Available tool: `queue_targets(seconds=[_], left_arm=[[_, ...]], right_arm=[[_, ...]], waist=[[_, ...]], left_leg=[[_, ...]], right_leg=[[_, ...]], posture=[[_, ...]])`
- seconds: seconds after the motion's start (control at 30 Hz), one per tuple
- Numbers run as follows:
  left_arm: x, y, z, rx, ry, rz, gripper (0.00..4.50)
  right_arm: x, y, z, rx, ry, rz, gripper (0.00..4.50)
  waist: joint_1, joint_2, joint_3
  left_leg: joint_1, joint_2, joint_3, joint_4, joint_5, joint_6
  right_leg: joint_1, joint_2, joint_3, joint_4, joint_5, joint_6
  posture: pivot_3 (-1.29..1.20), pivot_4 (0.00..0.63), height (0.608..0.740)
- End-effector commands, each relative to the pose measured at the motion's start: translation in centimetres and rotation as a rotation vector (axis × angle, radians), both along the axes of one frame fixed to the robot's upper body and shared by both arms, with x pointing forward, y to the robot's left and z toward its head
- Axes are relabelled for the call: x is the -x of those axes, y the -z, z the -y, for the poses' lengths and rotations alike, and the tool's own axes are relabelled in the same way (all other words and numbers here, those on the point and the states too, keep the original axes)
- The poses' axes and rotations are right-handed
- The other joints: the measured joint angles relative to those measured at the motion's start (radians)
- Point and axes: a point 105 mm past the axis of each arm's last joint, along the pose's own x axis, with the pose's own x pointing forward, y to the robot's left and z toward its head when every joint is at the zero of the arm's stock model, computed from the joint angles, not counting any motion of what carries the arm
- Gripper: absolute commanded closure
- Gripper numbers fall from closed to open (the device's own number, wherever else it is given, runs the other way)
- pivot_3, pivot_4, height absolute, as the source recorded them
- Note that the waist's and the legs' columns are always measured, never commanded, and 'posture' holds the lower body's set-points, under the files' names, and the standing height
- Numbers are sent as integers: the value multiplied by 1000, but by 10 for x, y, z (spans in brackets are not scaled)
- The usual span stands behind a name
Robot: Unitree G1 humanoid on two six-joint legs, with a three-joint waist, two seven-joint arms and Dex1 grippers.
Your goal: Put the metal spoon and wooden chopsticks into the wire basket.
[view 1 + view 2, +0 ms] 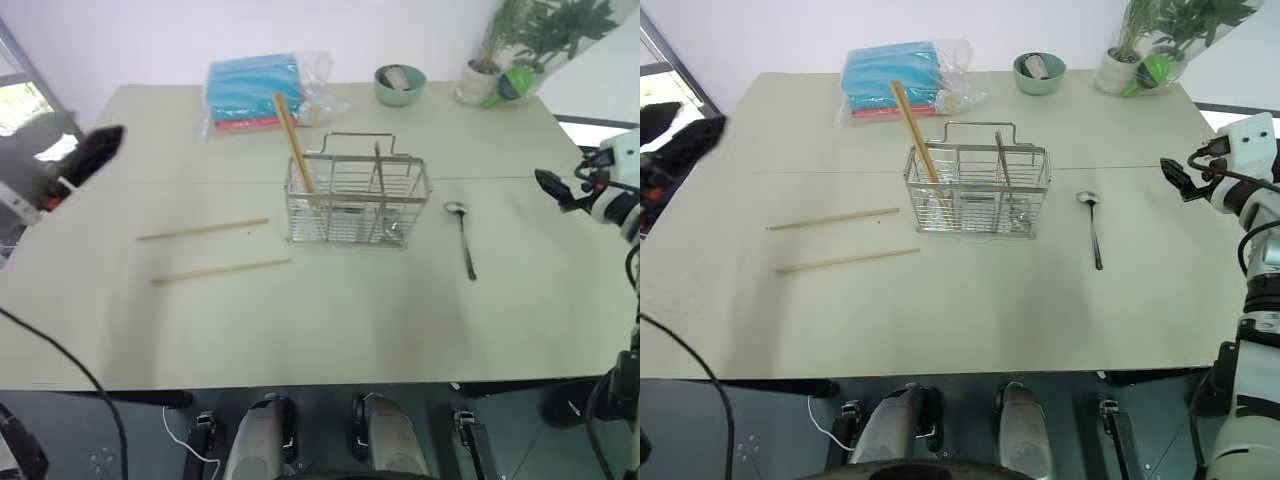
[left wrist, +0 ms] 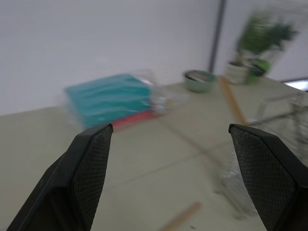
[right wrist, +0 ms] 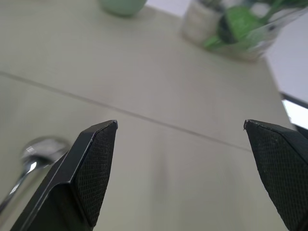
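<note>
While the left hand hovers spread and empty at nine o'clock, two wooden chopsticks lie flat on the worktop toward eight o'clock. At centre stands the wire basket, two more chopsticks leaning inside. Just toward three o'clock lies the metal spoon. Farther right, the right hand hangs spread, empty.

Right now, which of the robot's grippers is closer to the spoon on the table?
The right one. The right gripper hovers open off the spoon's right side, over the table's right edge. The left gripper is open at the far left, beyond the basket and loose chopsticks.
</note>
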Motion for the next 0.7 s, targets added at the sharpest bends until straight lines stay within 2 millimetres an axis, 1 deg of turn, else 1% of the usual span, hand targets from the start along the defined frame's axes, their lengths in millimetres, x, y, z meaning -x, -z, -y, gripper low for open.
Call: queue_targets(seconds=[0.03, 0.1, 0.17, 0.27, 0.37, 0.43, 0.53, 0.7], left_arm=[[33, 1, 57, -133, 363, -45, 451], [47, 12, 80, -220, 514, -81, 451], [55, 20, 94, -273, 614, -103, 451], [51, 25, 106, -294, 677, -94, 451], [47, 27, 114, -312, 711, -80, 451], [44, 26, 118, -311, 725, -72, 451], [40, 24, 121, -312, 730, -57, 451], [40, 18, 123, -305, 734, -38, 451]], right_arm=[[4, -8, -25, -24, -88, -93, 151], [5, -2, -38, -74, -105, -158, 151], [5, 5, -49, -119, -111, -205, 151], [2, 17, -67, -161, -126, -242, 151], [-1, 27, -79, -225, -111, -286, 151], [-4, 38, -80, -260, -85, -314, 151], [-8, 53, -82, -261, -64, -343, 151], [-17, 65, -82, -265, -38, -345, 151]], waist=[[-2, 1, 0], [1, 1, 1], [3, 2, 1], [6, 2, 1], [8, 2, 1], [8, 2, 1], [7, 1, 1], [4, 1, 1]], left_leg=[[0, 0, 0, 0, 0, 0], [-1, 0, 0, 0, 0, 0], [-1, 0, 0, 0, 0, 0], [0, 0, 0, 0, 0, 0], [-1, 0, 0, 1, 0, 0], [-1, -1, 0, 1, 1, 0], [-1, -1, 0, 1, 1, 0], [-1, -1, 0, 1, 1, 0]], right_leg=[[0, 0, 0, 0, 0, 0], [-1, 0, 0, 0, 0, 0], [-1, 0, 0, 0, 0, 0], [-1, 1, 0, 0, -1, -1], [0, 2, 0, 0, 0, 0], [0, 2, 0, 0, 0, 0], [0, 2, 0, 0, 0, 1], [0, 2, 0, 0, 0, 1]], posture=[[0, 150, 715], [0, 150, 715], [0, 150, 715], [0, 150, 715], [0, 150, 715], [0, 150, 715], [0, 150, 715], [0, 150, 715]])
